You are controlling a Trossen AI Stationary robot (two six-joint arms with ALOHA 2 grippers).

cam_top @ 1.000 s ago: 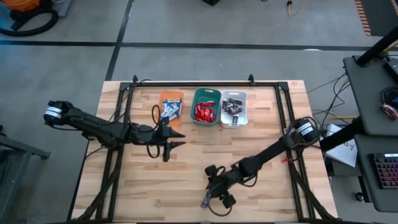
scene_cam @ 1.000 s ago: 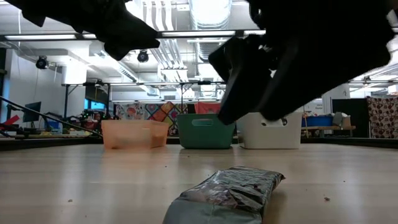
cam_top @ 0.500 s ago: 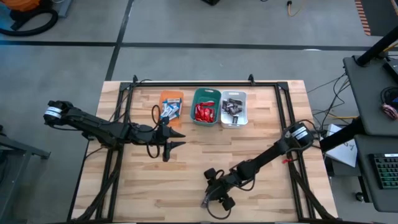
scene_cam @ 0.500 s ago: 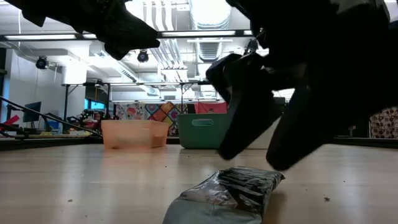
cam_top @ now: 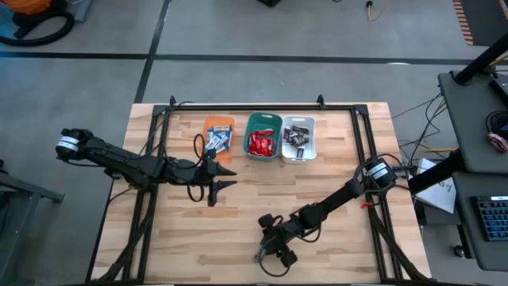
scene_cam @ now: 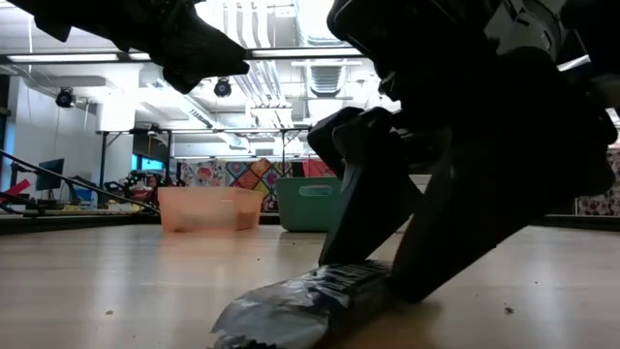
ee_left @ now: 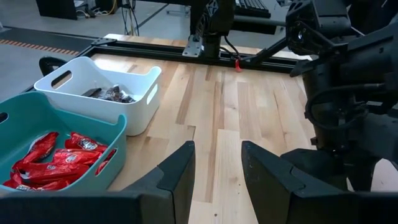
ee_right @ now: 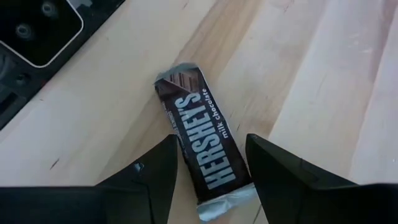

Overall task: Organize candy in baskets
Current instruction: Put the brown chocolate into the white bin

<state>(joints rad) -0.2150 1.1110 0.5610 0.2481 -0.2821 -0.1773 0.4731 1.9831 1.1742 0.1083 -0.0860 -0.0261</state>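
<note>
while right hand straddles dark bar near table edge — fingers apart.

Baskets go orange, teal, white left to right on the pale striped wood table. Near-edge candy bar is dark brown, silver lettering.

"HERSHEY'S milk chocolate" on the dark candy wrapper
</note>
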